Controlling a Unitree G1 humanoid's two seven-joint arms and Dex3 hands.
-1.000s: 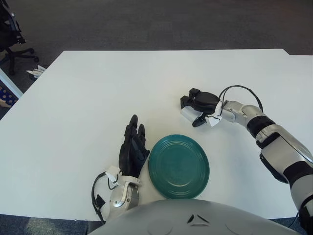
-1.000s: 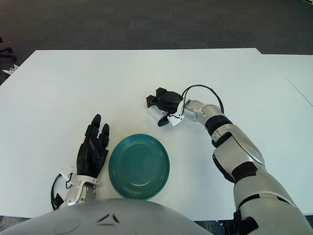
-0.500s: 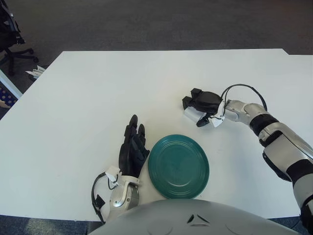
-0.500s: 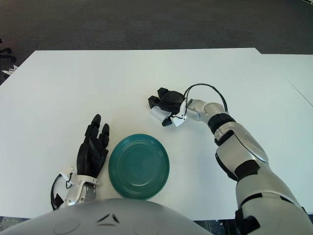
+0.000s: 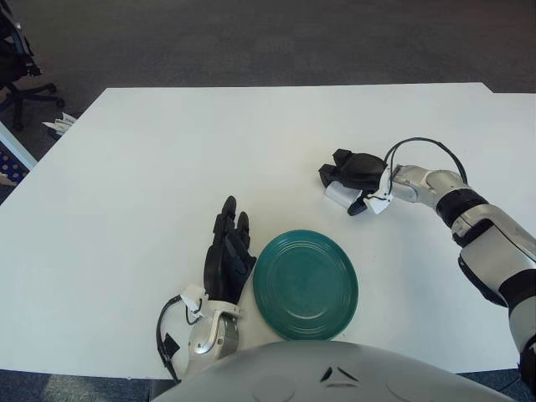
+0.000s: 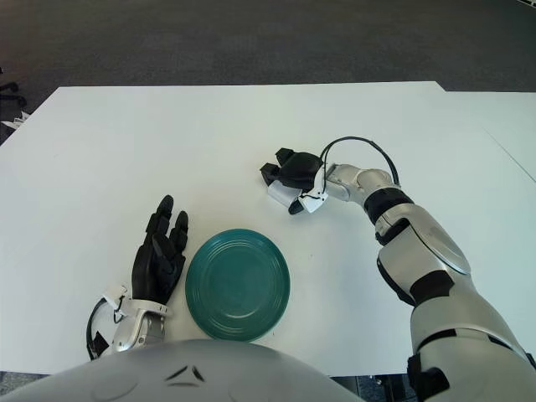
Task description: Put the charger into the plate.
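- The charger, a little white block, is tucked under my right hand, my fingers curled around it, out on the white table.
- So grasp looks done, but it's nowhere near in: the green plate sits empty, nearer me and to my left.
- My left hand shows just left of the plate, fingers loose.

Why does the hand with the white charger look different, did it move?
Yes. The right hand, shut on the charger, has slid a bit to the robot's right, farther from the plate's middle. The left hand shows left of the plate.
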